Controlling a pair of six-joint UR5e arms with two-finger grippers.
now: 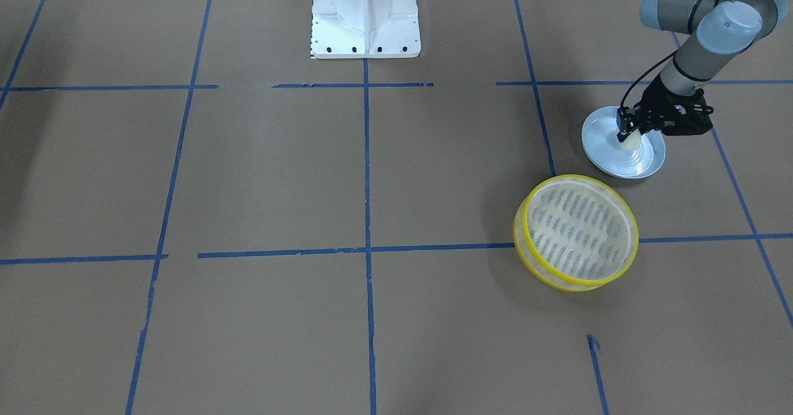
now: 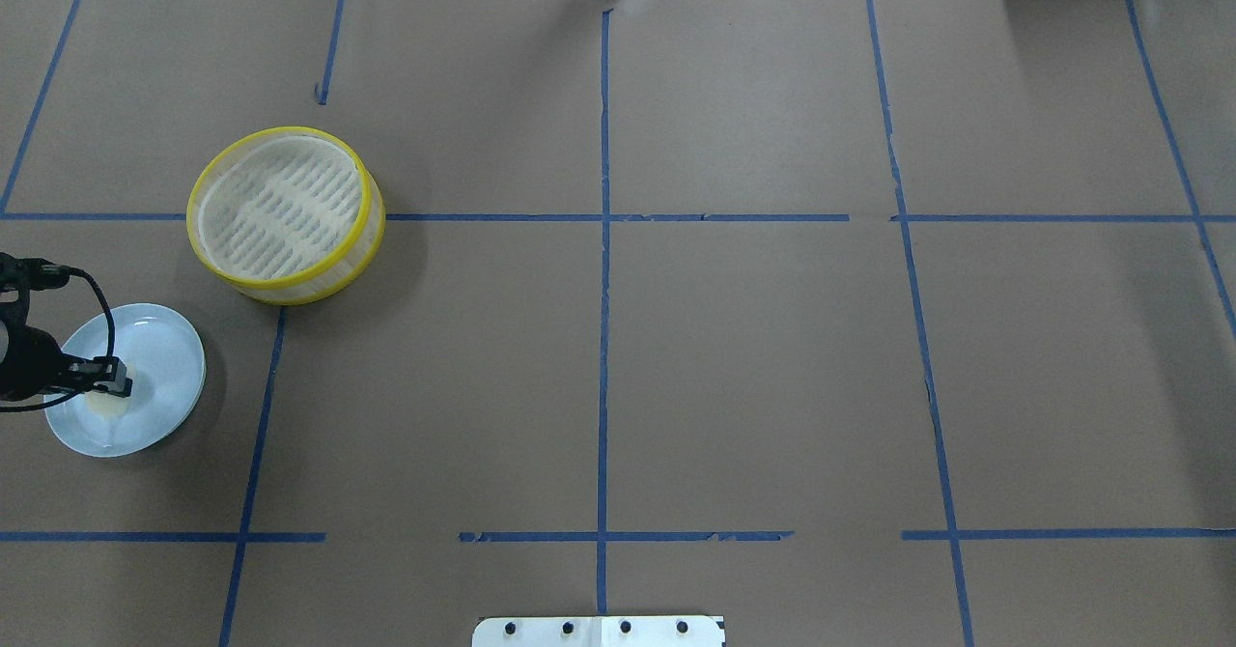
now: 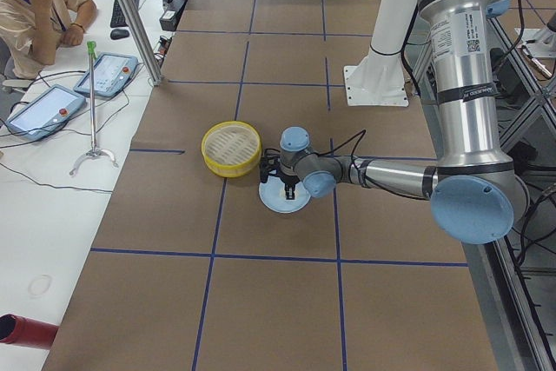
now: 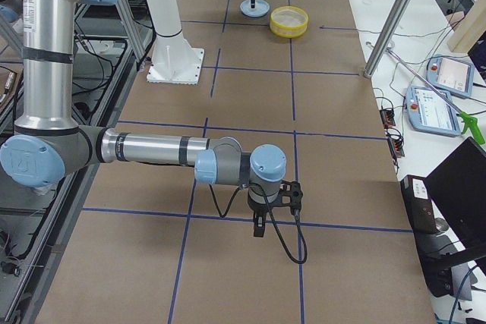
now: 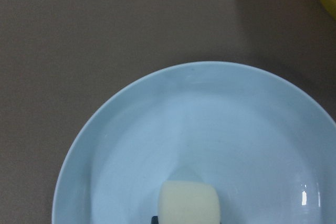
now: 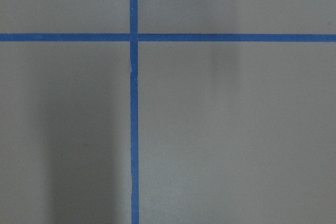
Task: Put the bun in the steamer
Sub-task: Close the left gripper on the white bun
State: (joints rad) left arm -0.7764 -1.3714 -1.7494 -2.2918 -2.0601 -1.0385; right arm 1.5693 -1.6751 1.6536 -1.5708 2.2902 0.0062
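The cream-white bun (image 1: pixel 632 142) is on or just above the pale blue plate (image 1: pixel 596 148), with my left gripper (image 1: pixel 626 134) coming down on it from above. The jaws look closed on the bun's sides. In the left wrist view the bun (image 5: pixel 189 203) sits at the bottom edge over the plate (image 5: pixel 210 119). The yellow-rimmed steamer (image 1: pixel 579 229) stands empty just beside the plate, toward the operators' side; it also shows in the overhead view (image 2: pixel 280 208). My right gripper (image 4: pixel 258 229) hangs over bare table far away, and it is open.
The robot's white base (image 1: pixel 365 15) stands at mid table. Blue tape lines (image 6: pixel 134 129) cross the brown paper. A person sits at a side desk (image 3: pixel 35 6) with tablets. A metal pole (image 4: pixel 395 20) stands at the table's operator edge.
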